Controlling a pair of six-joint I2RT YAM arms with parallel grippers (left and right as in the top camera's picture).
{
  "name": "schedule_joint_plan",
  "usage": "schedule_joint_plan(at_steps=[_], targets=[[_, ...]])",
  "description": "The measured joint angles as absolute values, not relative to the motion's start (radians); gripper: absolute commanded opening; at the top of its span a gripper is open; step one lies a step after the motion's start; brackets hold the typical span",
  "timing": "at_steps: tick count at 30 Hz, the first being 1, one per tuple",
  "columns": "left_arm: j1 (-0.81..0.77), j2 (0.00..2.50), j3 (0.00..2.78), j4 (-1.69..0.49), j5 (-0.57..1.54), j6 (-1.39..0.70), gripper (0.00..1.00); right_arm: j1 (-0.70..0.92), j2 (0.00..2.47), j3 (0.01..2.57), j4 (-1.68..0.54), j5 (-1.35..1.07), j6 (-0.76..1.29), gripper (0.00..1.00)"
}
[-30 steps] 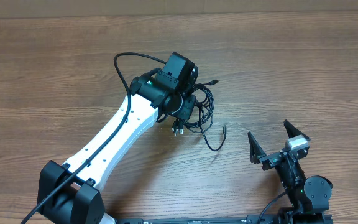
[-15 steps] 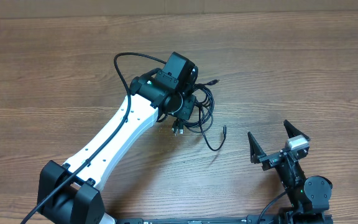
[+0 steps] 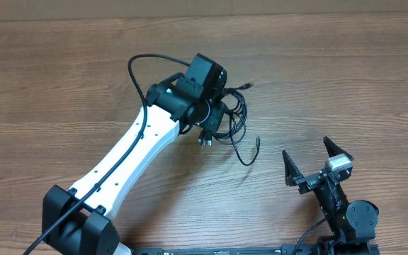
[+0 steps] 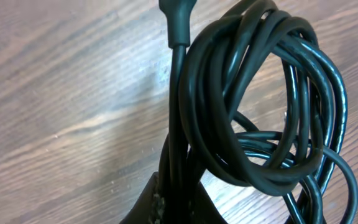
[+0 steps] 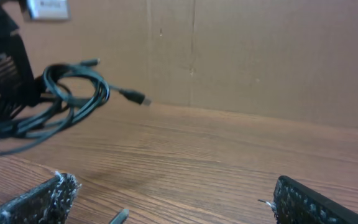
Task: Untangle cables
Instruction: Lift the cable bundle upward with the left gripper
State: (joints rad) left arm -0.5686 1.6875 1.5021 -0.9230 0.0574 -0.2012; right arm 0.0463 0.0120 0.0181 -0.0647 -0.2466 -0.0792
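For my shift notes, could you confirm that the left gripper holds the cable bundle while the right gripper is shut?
Not quite: the right gripper is wide open, as the overhead view shows. The left gripper does hold the cable bundle.

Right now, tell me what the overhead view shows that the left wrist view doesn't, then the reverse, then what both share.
Only overhead: the white left arm reaching over the table, the right arm's fingers spread wide near the front edge, and a loose strand ending in a plug tip.
Only left wrist: a moulded plug above tightly stacked loops, seen close up.
Both: the cable bundle and the wooden table.
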Motion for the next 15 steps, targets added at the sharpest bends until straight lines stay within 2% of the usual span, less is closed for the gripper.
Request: schedule_joint_plan(at_steps=[15], targets=[[-0.496, 1.687, 1.594, -0.98, 0.037, -0.199, 0.04, 0.046, 0.012, 0.018, -0.065, -0.247, -0.079, 1.0]])
